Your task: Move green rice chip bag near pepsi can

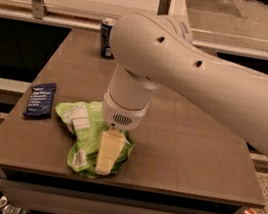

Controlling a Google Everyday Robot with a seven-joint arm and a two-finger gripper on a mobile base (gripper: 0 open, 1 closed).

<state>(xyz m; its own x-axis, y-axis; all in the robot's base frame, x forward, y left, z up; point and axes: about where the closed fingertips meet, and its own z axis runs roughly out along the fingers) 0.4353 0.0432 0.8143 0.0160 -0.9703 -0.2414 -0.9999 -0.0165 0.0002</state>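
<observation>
The green rice chip bag (86,134) lies crinkled on the brown table (187,153) near its front left edge. My gripper (106,156) points down from the white arm right over the bag's right half, its pale fingers pressed against the bag. The pepsi can (106,37) stands upright at the table's far edge, well behind the bag and partly hidden by the arm.
A dark navy flat packet (40,99) lies at the table's left edge, just left of the bag. The big white arm (203,84) spans the right half of the view. A glass railing runs behind the table. Clutter sits on the floor at lower right.
</observation>
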